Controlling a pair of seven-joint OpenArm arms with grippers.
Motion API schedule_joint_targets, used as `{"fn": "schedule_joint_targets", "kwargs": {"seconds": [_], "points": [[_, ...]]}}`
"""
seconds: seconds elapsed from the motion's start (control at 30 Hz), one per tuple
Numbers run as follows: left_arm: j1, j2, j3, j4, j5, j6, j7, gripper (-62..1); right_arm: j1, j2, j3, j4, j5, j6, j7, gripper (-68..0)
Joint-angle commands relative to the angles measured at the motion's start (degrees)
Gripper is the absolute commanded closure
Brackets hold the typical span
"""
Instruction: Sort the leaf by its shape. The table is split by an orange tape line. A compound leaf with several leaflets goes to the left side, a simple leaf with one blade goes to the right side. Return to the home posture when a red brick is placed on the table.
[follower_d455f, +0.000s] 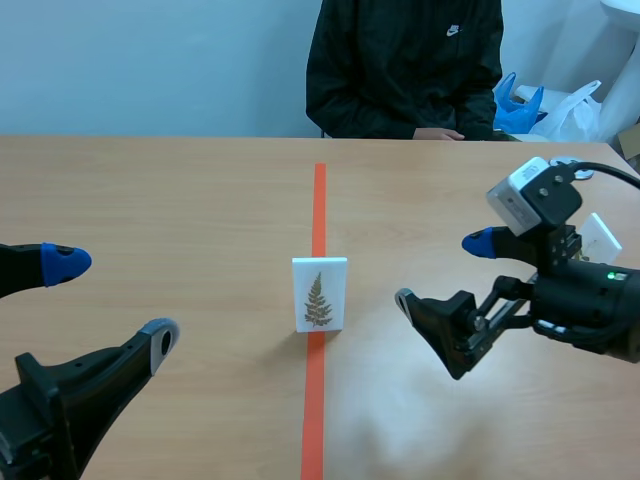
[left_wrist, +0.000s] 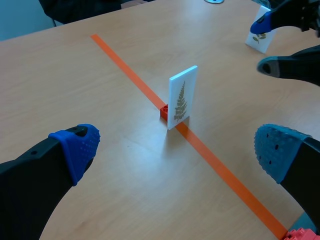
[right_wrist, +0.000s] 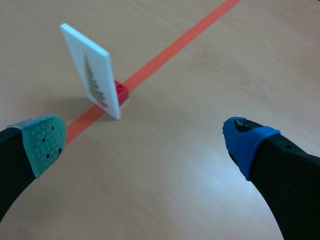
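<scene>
The left gripper (follower_d455f: 112, 300) is seen low at 9 o'clock from the card (follower_d455f: 320, 293), well apart from it, with its fingers spread wide and nothing between them. The card is stood upright at the middle of the table (follower_d455f: 150, 200), right on the tape line (follower_d455f: 318, 200), neither side yet chosen. A fern leaf (follower_d455f: 317, 299) with many leaflets is printed on it. In the left wrist view a red block (left_wrist: 164, 112) is seen touching the card's foot from behind, also on the line. A person (follower_d455f: 405, 65) in a black jacket is seated at 1 o'clock, across the table. The right gripper (follower_d455f: 442, 271) is held at 3 o'clock from the card, near it but apart, its fingers likewise parted and empty. A second card (follower_d455f: 600, 237) is partly hidden behind that arm, further toward 3 o'clock. Bags (follower_d455f: 520, 105) are seen at 2 o'clock, past the table's far edge.
</scene>
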Motion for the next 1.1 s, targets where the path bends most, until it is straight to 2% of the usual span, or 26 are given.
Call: {"fn": "schedule_joint_targets", "kwargs": {"seconds": [0.0, 0.27, 0.33, 0.5, 0.63, 0.77, 0.9, 1.07], "points": [[-0.17, 0.39, -0.26, 0.39, -0.35, -0.11, -0.98, -62.3, 2.67, -1.03, -0.9, -1.31, -0.61, -0.02, 1.75, -65.2], [-0.17, 0.39, -0.26, 0.39, -0.35, -0.11, -0.98, -62.3, 11.54, -6.14, -8.66, -13.53, -6.05, -0.66, 5.62, -65.2], [-0.17, 0.39, -0.26, 0.39, -0.35, -0.11, -0.98, -62.3, 13.18, -7.37, -10.49, -15.8, -7.52, -1.66, 6.56, -65.2], [-0.17, 0.42, -0.26, 0.39, -0.35, -0.11, -1.01, -62.3, 16.65, -10.54, -14.69, -20.44, -11.06, -6.47, 7.85, -65.2], [-0.17, 0.42, -0.26, 0.39, -0.35, -0.11, -1.01, -62.3, 19.26, -13.31, -17.14, -24.39, -13.31, -8.07, 8.85, -64.6], [-0.17, 0.42, -0.26, 0.39, -0.35, -0.11, -1.01, -62.3, 20.74, -15.5, -19.17, -27.47, -15.15, -9.03, 9.25, -58.6], [-0.17, 0.42, -0.26, 0.39, -0.35, -0.11, -1.03, -62.3, 20.65, -15.76, -20.35, -27.85, -15.93, -9.22, 9.22, -57.0], [-0.2, 0.42, -0.26, 0.39, -0.35, -0.11, -1.11, -62.3, 20.59, -15.72, -20.46, -27.85, -15.93, -9.2, 9.22, -41.6]]}}
